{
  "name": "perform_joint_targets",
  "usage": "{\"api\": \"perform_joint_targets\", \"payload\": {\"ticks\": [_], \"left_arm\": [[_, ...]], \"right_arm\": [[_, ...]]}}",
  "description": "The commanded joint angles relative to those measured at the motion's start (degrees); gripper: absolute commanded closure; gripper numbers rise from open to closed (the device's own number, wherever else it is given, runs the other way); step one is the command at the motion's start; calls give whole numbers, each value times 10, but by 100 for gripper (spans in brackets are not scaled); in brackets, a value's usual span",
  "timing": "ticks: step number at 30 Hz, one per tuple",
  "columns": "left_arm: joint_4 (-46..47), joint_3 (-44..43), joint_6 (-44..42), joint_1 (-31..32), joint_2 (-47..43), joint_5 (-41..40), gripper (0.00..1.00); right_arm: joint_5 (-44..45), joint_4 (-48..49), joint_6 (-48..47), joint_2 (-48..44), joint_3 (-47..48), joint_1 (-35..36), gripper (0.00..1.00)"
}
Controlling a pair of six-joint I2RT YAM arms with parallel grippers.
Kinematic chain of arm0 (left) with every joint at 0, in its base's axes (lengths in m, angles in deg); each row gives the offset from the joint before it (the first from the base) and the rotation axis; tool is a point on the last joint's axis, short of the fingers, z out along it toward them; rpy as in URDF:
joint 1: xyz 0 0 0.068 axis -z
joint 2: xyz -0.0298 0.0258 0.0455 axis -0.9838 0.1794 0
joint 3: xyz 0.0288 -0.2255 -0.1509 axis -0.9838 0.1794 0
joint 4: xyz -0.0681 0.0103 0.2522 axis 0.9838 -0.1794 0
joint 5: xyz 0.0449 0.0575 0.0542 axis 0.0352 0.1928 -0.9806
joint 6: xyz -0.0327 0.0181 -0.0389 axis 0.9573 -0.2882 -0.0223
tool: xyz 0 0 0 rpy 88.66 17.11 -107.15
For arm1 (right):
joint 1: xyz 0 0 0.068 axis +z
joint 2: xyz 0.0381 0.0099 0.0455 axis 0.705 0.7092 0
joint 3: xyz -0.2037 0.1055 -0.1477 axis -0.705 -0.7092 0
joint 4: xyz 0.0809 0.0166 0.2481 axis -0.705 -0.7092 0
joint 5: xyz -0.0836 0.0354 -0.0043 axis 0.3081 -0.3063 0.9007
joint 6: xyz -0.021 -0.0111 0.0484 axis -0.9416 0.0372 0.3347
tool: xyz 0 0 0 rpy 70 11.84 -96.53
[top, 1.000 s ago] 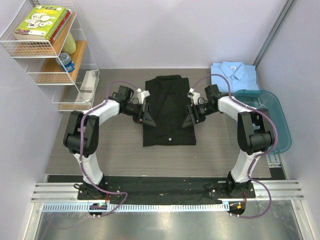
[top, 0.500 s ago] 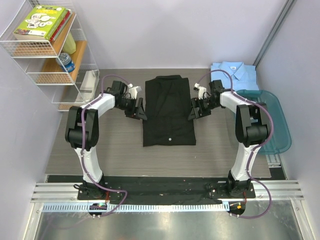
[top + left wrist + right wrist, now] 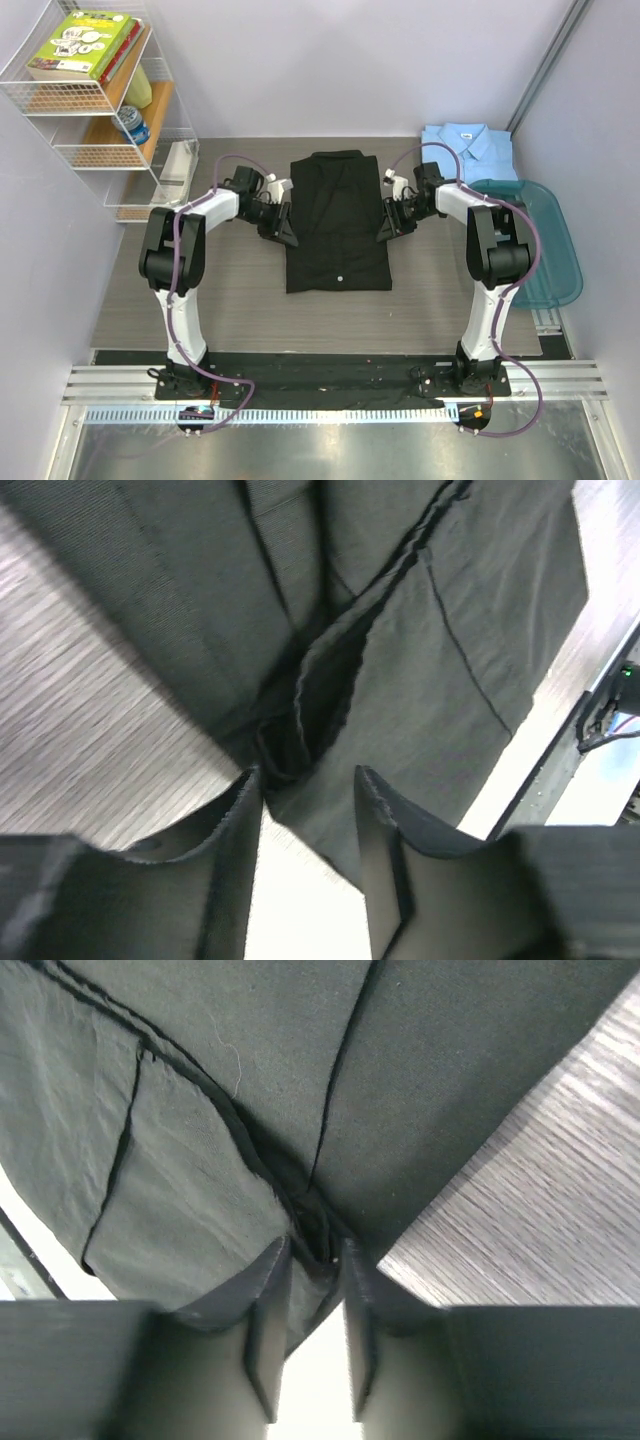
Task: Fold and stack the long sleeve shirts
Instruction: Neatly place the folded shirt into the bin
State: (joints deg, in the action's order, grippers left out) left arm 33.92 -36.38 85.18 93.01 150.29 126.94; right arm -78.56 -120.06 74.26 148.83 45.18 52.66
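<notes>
At frame centre, the black shirt (image 3: 338,225) lies folded. The right gripper (image 3: 387,231) pinches its right edge. The left gripper (image 3: 284,234) stands narrow around the left edge; whether it grips cannot be told.

Left gripper (image 3: 305,785): two dark fingers (image 3: 220,830) at bottom edge, jaws parted. Black shirt (image 3: 420,670) fills upper frame in folded layers, seams running diagonally; bunched fold edge lies between fingertips. Grey wood-grain table (image 3: 90,740) at left. Dark bar (image 3: 600,695) with small green light at far right.
</notes>
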Motion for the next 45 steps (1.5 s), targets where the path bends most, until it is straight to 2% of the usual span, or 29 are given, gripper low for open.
{"api": "perform_joint_targets", "payload": {"ticks": [1,2,3,4,6,7,19,27,45], "left_arm": [[27,-19,0,4,7,28,69],[27,-21,0,4,8,30,74],[30,-22,-1,4,7,29,80],[32,-24,-1,4,4,28,91],[41,-24,-4,4,-9,24,99],[44,-25,-8,4,-14,22,100],[58,-53,-49,2,-19,5,100],[112,-44,-51,-2,-26,2,100],[175,-80,-25,-17,20,-54,100]], "right_arm": [[-14,15,6,2,29,3,76],[-12,15,5,1,31,3,91],[-10,14,4,-1,32,3,97],[-6,16,2,-4,34,2,99],[-7,15,-2,-19,34,-4,99],[-8,16,-4,-25,36,-6,99],[-23,16,-13,-28,71,-19,99],[-34,38,-18,-42,83,-22,99],[-9,96,5,45,147,-24,99]]}}
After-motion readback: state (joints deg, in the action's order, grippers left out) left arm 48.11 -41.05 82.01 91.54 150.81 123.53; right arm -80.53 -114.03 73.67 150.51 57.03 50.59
